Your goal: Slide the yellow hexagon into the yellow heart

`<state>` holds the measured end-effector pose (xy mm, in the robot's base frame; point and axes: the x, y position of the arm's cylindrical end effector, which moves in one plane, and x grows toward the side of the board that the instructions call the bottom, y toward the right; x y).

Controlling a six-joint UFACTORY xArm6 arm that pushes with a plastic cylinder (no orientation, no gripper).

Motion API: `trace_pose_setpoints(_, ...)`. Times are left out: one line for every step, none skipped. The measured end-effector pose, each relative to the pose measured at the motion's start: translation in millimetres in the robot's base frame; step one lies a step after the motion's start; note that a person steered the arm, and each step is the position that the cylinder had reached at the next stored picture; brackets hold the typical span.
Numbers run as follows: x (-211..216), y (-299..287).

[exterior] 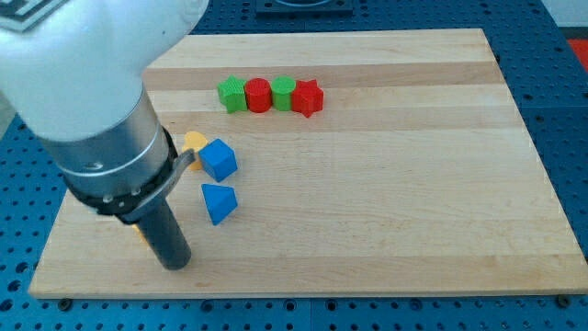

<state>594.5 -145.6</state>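
Hard to score progress from here, since most of the action sits behind the arm's big housing at the left.

- Yellow piece (194, 141) peeking out just left of the blue cube (219, 159), touching or nearly touching it; too little visible to tell hexagon from heart.
- Thin sliver of yellow-orange (141, 231) at the rod's left edge; shape likewise unreadable.
- If those are the two yellow blocks, apparently still apart, with the rod on the near side of the sliver, so contact not yet confirmed and probably still to do.
- End effector: a bare rod, nothing to clench or release, grasping nothing; my tip (174, 266) planted on the tabletop (386, 211) near the front-left edge, left of and nearer than the blue triangular block (219, 202).
- Far row untouched and irrelevant: green star (232, 94), red cylinder (258, 95), green cylinder (282, 93), red star (308, 97), all side by side and touching.

Remaining, by this reading: closing the gap between the yellow pair without dragging the blue blocks along.
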Motion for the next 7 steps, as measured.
trace_pose_setpoints(1, -30)
trace_pose_setpoints(1, -42)
trace_pose_setpoints(-2, -42)
trace_pose_setpoints(-30, -42)
trace_pose_setpoints(-70, -42)
trace_pose_setpoints(-108, -42)
trace_pose_setpoints(-140, -47)
